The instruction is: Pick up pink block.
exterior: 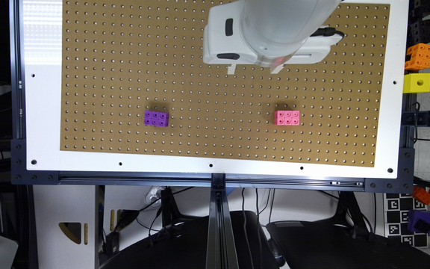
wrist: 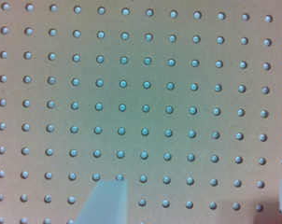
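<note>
While the arm hangs over the far part of the board, the scene reads as follows.

Gripper: the gripper [exterior: 256,68] sits toward 12 o'clock in the exterior view, under the white wrist housing; in the wrist view its two pale fingers [wrist: 105,203] stand wide apart with bare board between them, so the jaws are spread and hold nothing.
Pink block: the pink block [exterior: 286,117] lies flat on the pegboard [exterior: 125,74], toward 5 o'clock from the gripper and well apart from it, six round holes facing up.
Purple block: the purple block [exterior: 156,118] lies toward 9 o'clock from the pink one, well apart, slightly turned.
Board: brown, perforated, framed by a white panel [exterior: 43,112].
Off the board: an orange block [exterior: 419,56] and a yellow block [exterior: 417,83] sit at the 3 o'clock edge.
Wrist view: rows of holes in the pegboard [wrist: 145,93] beneath the fingers.
</note>
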### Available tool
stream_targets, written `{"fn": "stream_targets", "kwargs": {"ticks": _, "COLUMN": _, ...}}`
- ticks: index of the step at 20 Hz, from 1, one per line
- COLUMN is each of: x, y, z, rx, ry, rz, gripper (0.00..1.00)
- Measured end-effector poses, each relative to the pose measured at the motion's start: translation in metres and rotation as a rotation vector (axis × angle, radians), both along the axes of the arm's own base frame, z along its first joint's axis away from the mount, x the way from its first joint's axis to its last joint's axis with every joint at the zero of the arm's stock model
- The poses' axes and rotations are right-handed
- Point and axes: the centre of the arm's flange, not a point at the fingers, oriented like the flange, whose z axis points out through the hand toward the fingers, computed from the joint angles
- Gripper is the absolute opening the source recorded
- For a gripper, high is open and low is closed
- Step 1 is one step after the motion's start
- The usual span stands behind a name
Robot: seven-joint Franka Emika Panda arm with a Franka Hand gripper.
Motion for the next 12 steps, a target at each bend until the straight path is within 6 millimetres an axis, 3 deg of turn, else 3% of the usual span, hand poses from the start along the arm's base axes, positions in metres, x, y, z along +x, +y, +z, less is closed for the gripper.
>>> {"fn": "stream_targets", "kwargs": {"ticks": 5, "x": 0.004, "y": 0.009, "z": 0.005, "rx": 0.007, "ry": -0.018, "rz": 0.005, "gripper": 1.00}}
{"fn": "stream_targets", "kwargs": {"ticks": 9, "x": 0.025, "y": 0.057, "z": 0.006, "rx": 0.026, "ry": -0.037, "rz": 0.003, "gripper": 1.00}}
{"fn": "stream_targets", "kwargs": {"ticks": 12, "x": 0.050, "y": 0.082, "z": -0.003, "rx": 0.040, "ry": -0.038, "rz": 0.002, "gripper": 1.00}}
